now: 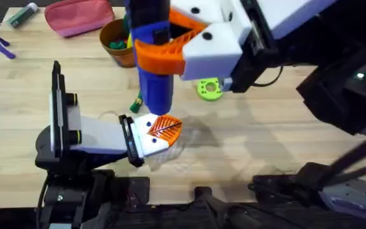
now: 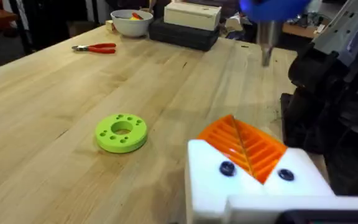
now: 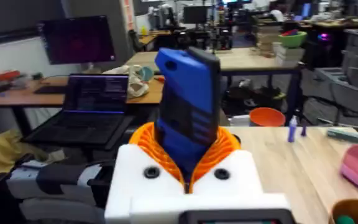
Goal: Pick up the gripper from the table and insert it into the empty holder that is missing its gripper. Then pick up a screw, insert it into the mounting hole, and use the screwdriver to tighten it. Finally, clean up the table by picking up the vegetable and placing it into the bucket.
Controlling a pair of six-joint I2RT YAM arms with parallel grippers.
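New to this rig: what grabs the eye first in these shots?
The blue screwdriver, held upright in the right tool close under the overhead camera, tip down toward the table's middle. Just below it the left tool sits low over the wood, white blocks with orange ribbed pads. Next, the lime-green disc to the right, and the orange-brown bucket behind with something green inside.

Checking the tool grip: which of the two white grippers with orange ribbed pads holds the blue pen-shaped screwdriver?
The right gripper, raised, pads clamped round the blue screwdriver; the left gripper sits low at the table without it.
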